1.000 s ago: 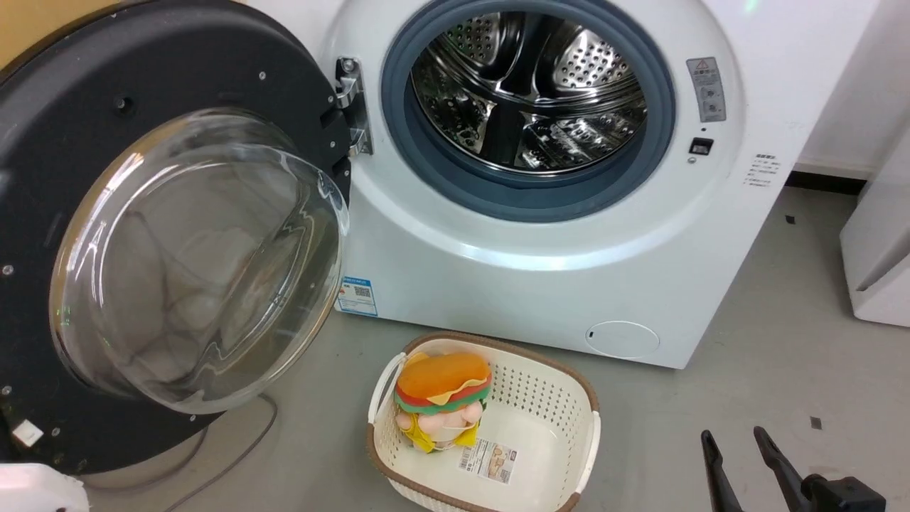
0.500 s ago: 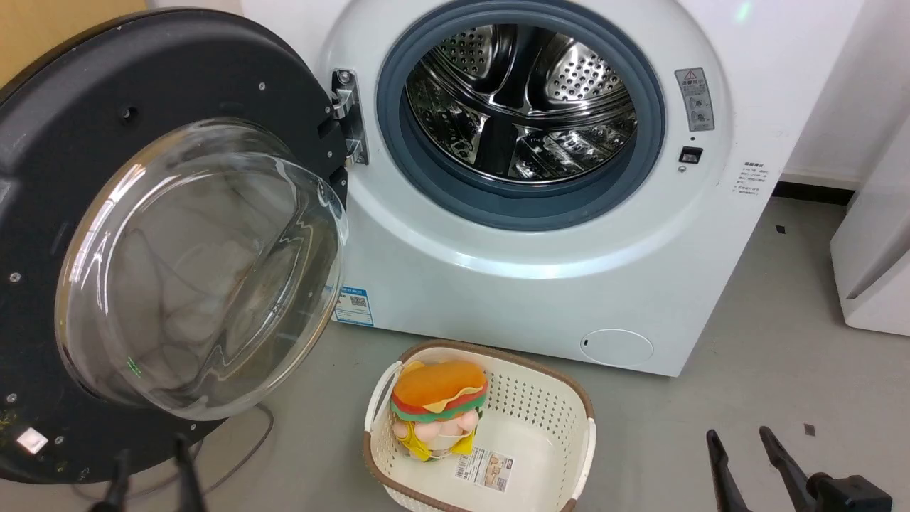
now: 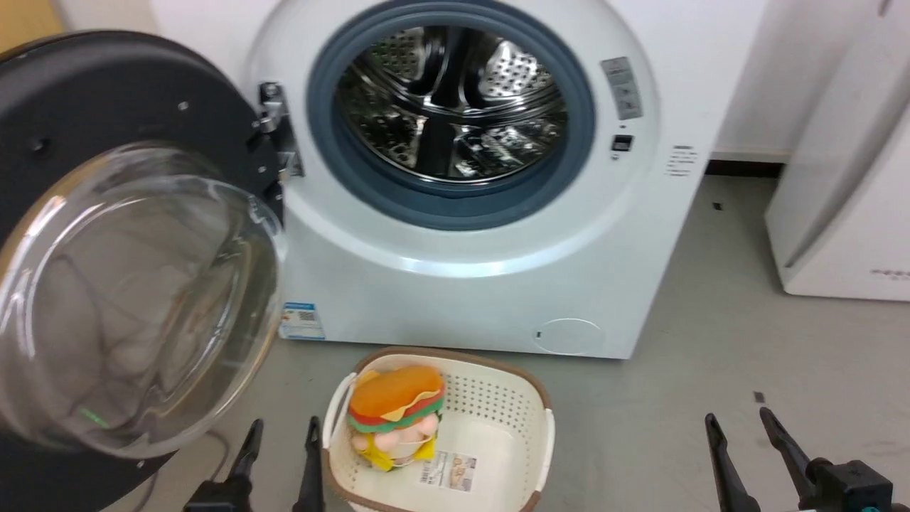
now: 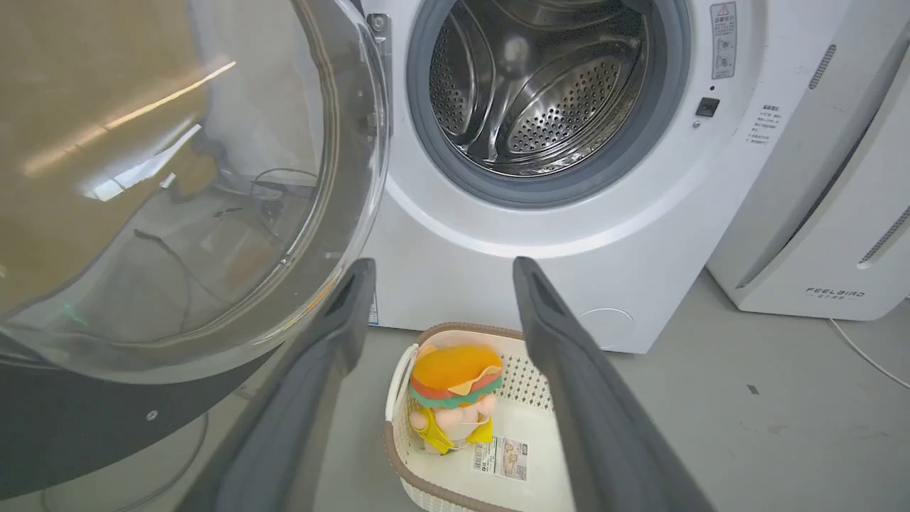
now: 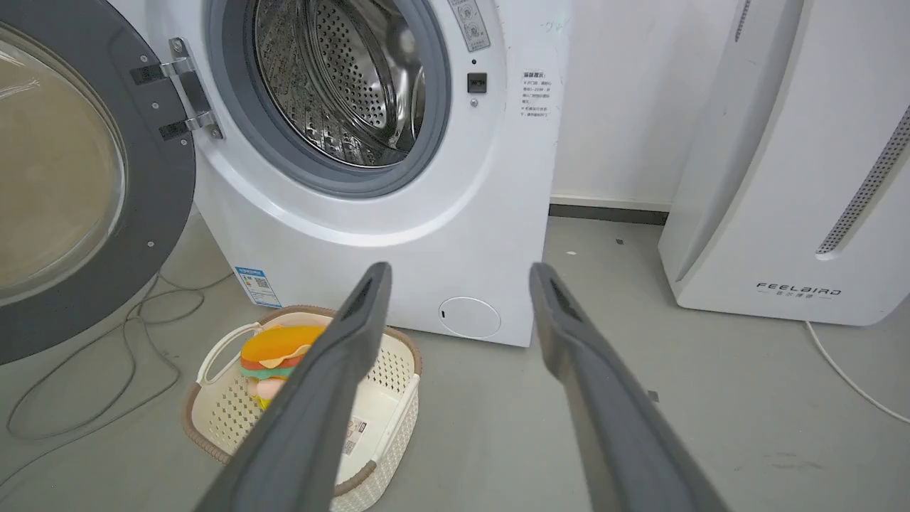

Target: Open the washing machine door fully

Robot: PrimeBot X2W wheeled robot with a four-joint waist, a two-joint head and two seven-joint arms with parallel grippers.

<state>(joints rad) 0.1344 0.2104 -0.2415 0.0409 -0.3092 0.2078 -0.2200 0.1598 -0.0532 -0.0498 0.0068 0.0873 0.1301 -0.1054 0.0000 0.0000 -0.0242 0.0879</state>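
Grey floor (image 3: 675, 320) lies before the white washing machine (image 3: 462, 291); its door (image 3: 128, 92) stands swung wide at our left. Our left gripper (image 3: 284, 422), beside the basket (image 3: 530, 398), and right gripper (image 3: 736, 415) both hang spread and empty.

One washing machine (image 3: 455, 284) stands at the centre of the frame, with one washing machine door (image 3: 106, 92) at the left. One basket (image 3: 483, 398) at bottom centre holds one burger plush toy (image 3: 394, 398). One white appliance (image 3: 839, 235) is at the right edge. Two grippers show at the bottom edge, the left gripper (image 3: 284, 424) and the right gripper (image 3: 736, 417), with two fingers each.
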